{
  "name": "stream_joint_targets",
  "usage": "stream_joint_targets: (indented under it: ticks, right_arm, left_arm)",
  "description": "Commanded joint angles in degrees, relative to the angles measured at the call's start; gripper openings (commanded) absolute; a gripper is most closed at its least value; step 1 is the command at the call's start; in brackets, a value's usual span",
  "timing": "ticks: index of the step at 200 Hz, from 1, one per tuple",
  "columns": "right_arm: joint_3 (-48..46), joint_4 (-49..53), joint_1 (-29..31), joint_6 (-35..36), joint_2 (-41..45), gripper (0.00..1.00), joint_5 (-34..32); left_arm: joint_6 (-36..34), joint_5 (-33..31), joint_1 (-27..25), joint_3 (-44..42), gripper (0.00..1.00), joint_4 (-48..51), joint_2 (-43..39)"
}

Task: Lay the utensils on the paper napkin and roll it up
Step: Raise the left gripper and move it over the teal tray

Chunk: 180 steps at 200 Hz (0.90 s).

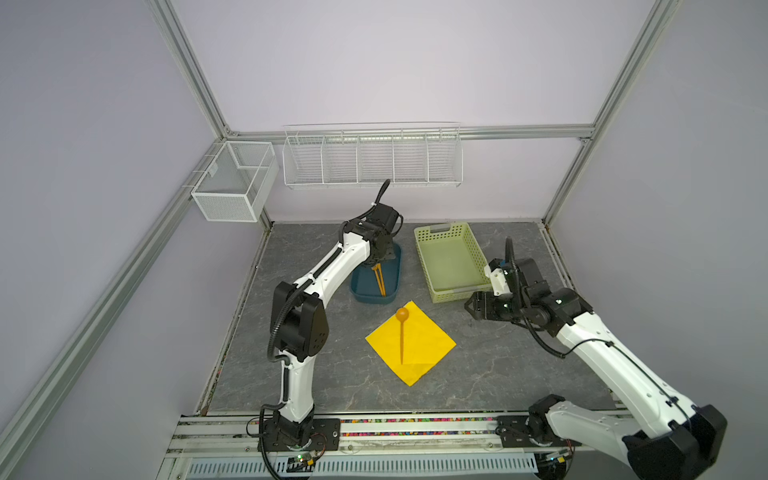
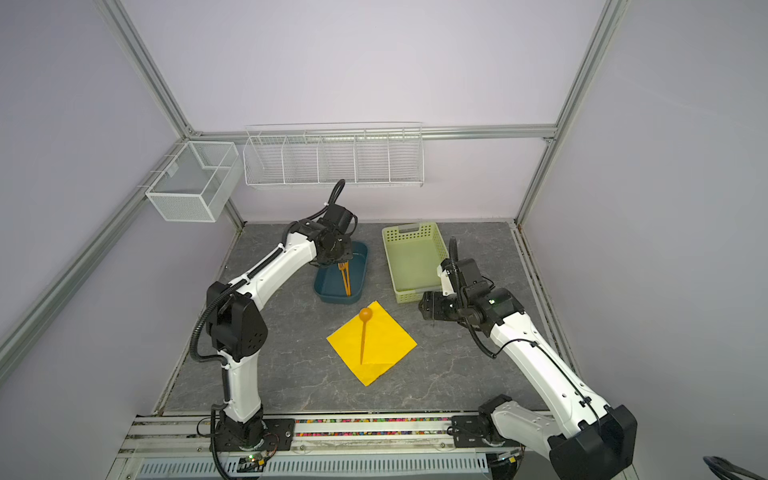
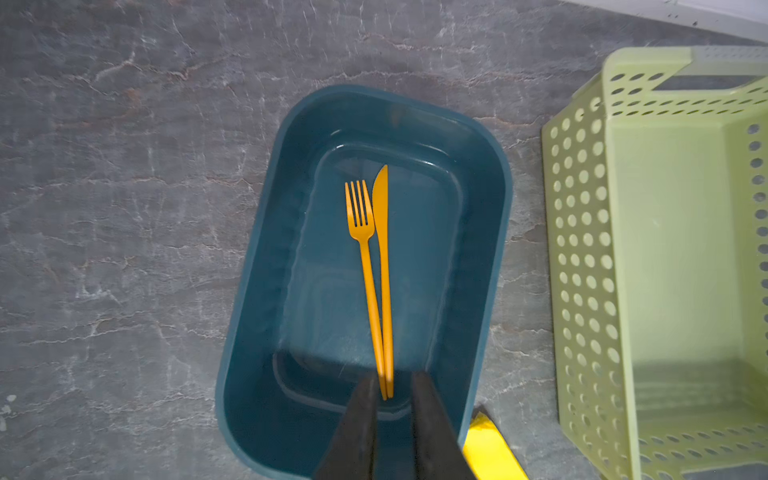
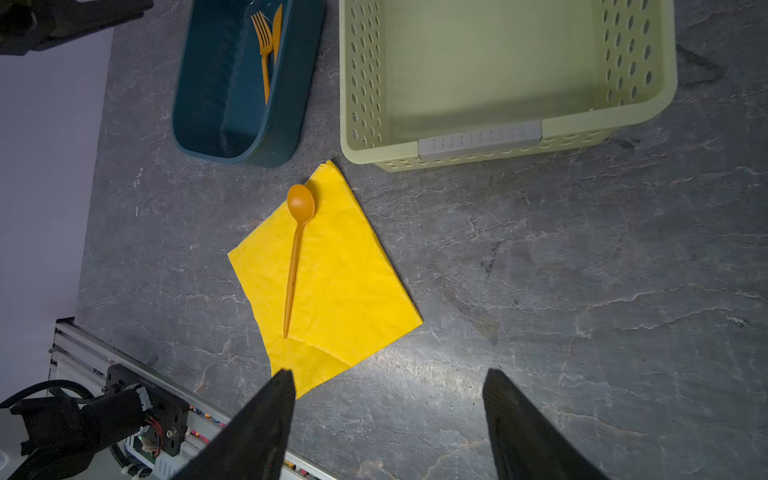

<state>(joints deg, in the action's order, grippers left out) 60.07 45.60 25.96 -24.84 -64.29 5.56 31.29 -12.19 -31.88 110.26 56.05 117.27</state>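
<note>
The yellow paper napkin (image 1: 419,349) (image 2: 382,347) lies flat mid-table, turned like a diamond. An orange spoon (image 1: 402,332) (image 4: 294,257) rests on it, bowl toward the far corner. The fork (image 3: 365,266) and knife (image 3: 384,249) lie side by side on the floor of a dark blue tub (image 3: 266,291) (image 1: 358,289). My left gripper (image 3: 395,384) is hovering above that tub, jaws narrowly open. My right gripper (image 4: 388,382) (image 1: 467,305) hovers open and empty right of the napkin, over bare table.
A pale green perforated basket (image 1: 461,293) (image 4: 478,153) stands empty at the back right, just behind the right gripper. White wire racks (image 1: 372,158) hang on the back wall. A napkin corner (image 3: 490,449) shows beside the tub.
</note>
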Motion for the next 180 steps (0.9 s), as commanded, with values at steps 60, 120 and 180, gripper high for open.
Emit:
stream_joint_targets:
  ticks: [60,120,180]
  right_arm:
    - [0.03,-1.15,-0.38,0.62,-2.5,0.75,2.72]
    - [0.05,-0.69,-0.61,0.67,-1.54,0.75,0.94]
    - [-0.57,-0.63,-0.65,0.69,-1.45,0.75,0.61]
  left_arm:
    - [2.85,-0.81,0.39,2.53,0.18,-0.82,6.45]
    - [3.5,-0.54,2.44,0.81,0.18,-1.42,7.31]
    - [4.11,1.93,4.01,1.18,0.18,-2.3,9.31]
